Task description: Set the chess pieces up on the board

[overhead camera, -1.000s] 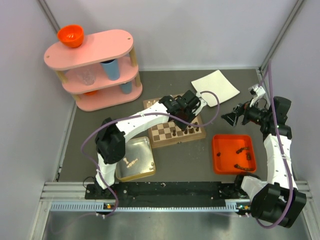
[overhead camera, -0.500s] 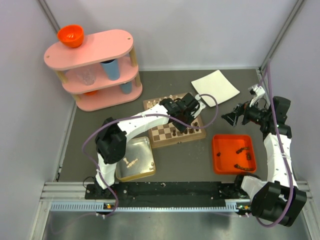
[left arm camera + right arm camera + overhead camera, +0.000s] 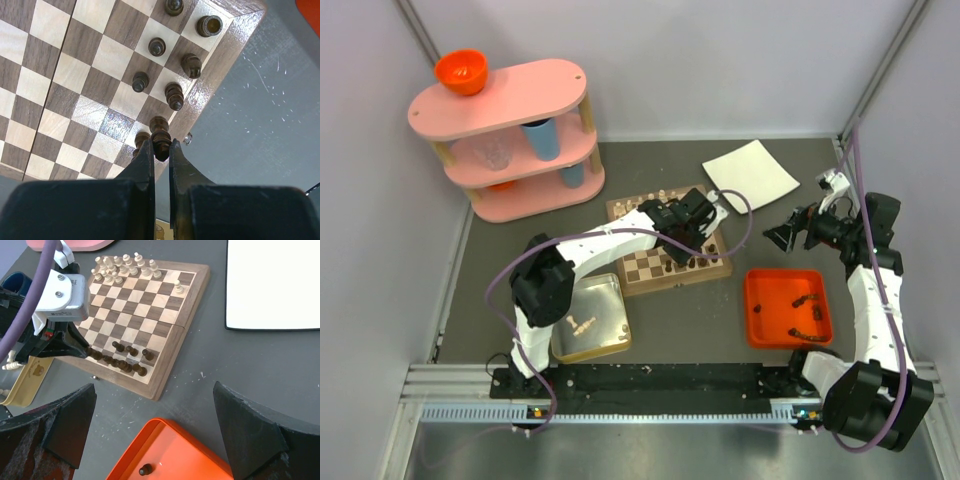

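The board (image 3: 645, 268), bearing chess pieces (image 3: 174, 96), lies behind the tin (image 3: 605, 300) and tray (image 3: 775, 315).

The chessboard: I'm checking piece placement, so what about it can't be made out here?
Top view: the left arm covers the middle of the board.
Left wrist view: frame edges crop the board; the left tool hides the base of the dark piece it grips, so board contact is unclear.
Right wrist view: piece types are too small to name; the left arm hides one board corner.
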Available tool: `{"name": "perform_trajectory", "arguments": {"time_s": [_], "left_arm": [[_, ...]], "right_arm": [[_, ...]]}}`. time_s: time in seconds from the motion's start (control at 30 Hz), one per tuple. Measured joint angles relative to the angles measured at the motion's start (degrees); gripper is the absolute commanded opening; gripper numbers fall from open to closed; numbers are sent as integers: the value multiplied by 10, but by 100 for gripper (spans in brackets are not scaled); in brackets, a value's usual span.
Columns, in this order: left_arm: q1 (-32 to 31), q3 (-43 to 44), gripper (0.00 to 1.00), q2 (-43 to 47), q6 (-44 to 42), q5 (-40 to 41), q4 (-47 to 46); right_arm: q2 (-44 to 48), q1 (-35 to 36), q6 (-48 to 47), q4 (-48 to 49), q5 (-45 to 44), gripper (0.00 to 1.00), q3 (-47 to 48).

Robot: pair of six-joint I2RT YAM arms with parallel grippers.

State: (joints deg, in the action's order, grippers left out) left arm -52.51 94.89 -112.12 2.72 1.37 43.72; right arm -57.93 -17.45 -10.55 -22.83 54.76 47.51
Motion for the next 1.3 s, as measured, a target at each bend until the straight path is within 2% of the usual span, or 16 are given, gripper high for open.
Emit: {"name": "perform_trajectory", "arguments": {"time_s": [1.3], "left_arm": [[14,-32,3,0,-3,-21,-35]], "right_arm": [[-1,0,-15,-7,-12,99,0]]}}
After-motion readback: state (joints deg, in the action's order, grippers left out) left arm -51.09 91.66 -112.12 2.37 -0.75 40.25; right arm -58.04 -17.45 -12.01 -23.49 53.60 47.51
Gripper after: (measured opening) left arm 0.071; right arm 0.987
